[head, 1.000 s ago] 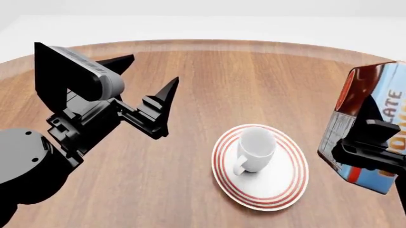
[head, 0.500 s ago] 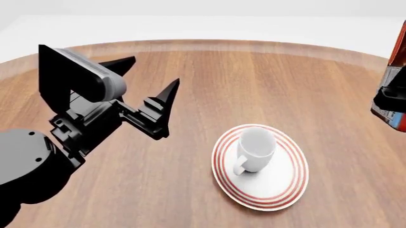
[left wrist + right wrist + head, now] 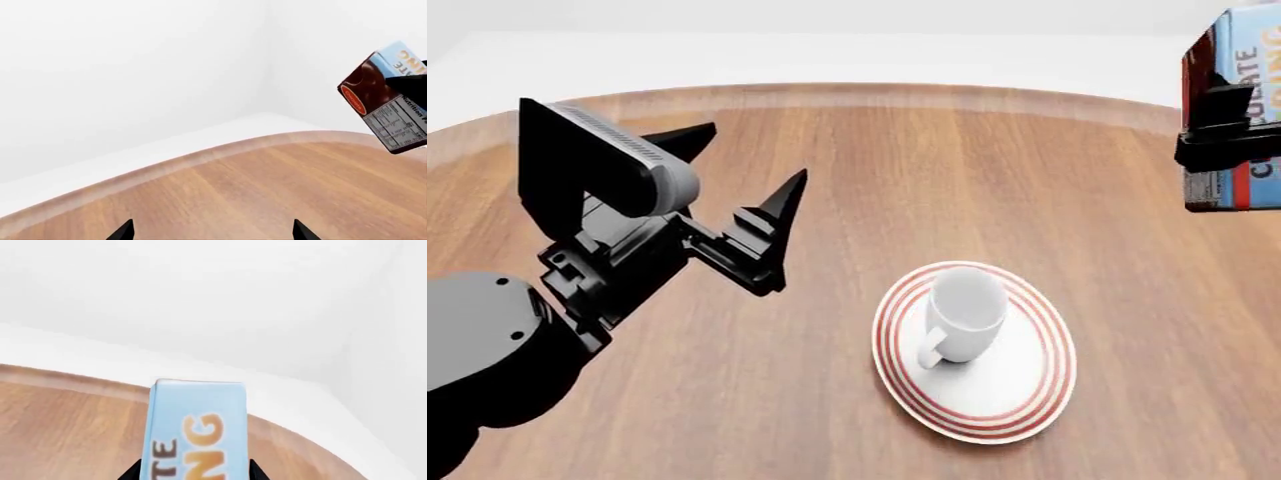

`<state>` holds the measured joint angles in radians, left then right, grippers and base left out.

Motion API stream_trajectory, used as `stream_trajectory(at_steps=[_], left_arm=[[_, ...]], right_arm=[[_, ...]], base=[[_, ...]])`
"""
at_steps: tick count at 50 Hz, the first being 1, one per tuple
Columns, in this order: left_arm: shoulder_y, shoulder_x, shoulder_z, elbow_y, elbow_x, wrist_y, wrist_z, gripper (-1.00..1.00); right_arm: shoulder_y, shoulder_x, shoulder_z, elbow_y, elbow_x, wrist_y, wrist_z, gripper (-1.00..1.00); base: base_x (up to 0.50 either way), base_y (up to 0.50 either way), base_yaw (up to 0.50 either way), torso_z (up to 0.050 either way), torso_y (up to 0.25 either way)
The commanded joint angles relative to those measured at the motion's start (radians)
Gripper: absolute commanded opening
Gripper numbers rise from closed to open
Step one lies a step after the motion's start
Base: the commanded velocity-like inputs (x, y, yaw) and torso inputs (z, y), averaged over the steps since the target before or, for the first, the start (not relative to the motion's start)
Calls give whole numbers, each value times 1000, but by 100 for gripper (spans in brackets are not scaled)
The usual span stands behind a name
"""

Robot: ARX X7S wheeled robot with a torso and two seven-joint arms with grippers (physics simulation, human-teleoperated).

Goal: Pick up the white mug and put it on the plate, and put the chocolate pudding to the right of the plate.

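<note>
The white mug (image 3: 965, 312) stands upright on the red-ringed plate (image 3: 1030, 385) at the table's near middle, handle toward me. The chocolate pudding (image 3: 1241, 100) hangs high at the far right edge of the head view, above the table, clamped by my right gripper (image 3: 1214, 125). The right wrist view shows the chocolate pudding's (image 3: 197, 432) light blue face between the right gripper's (image 3: 195, 475) black fingertips. From the left wrist the chocolate pudding (image 3: 390, 97) shows in the air, brown side out. My left gripper (image 3: 747, 190) is open, raised left of the plate, holding nothing.
The round wooden table (image 3: 961, 170) has a pale raised rim (image 3: 868, 93) at the back. White floor and walls lie beyond it. Bare wood shows to the right of the plate (image 3: 1174, 330).
The right gripper has carried the pudding up and toward the table's far right; a second ago it was low at the right edge. The left arm barely shifted. Mug and plate stayed put.
</note>
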<state>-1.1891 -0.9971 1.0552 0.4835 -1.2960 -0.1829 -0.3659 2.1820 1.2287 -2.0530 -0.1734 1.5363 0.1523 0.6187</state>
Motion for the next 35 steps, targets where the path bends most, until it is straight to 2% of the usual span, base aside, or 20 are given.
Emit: stream_trajectory(at_steps=[1, 24, 35], left_arm=[[3, 25, -25, 5, 21, -16, 22, 100], [1, 30, -26, 4, 18, -25, 24, 100], [4, 38, -24, -1, 23, -28, 25, 100]], right_arm=[[-55, -166, 34, 306, 87, 93, -247, -100], [-269, -351, -28, 778, 141, 175, -394, -100], [-281, -405, -75, 848, 90, 234, -497, -100]], base=[[0, 0, 0, 0, 0], [0, 0, 0, 0, 0], [0, 0, 0, 0, 0]])
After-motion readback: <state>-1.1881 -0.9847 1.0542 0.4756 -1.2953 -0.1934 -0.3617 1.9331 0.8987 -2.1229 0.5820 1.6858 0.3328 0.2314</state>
